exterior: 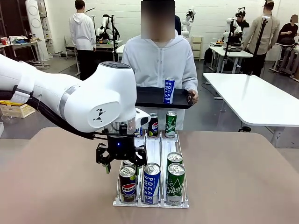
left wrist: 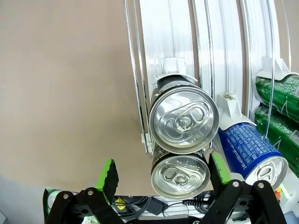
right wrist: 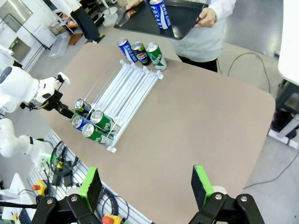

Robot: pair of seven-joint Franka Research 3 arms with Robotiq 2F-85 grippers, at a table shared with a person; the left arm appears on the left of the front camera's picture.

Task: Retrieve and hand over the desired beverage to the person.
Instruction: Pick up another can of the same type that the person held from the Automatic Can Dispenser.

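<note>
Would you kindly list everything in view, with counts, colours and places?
Table: one, tan.
Rack: one, white; mid-table.
Tray: one, black; held at the far side.
Pepsi cans: three, black; two in the left lane's near end, one at the far end.
Pocari Sweat cans: three, blue; middle lane near end, far end, on the tray.
Chilsung cans: three, green; two in the right lane's near end, one at the far end.
Person: one, white jacket; holding the tray.
Left gripper: black, open; over the near Pepsi cans.
Right gripper: black, open; high above the table.
</note>
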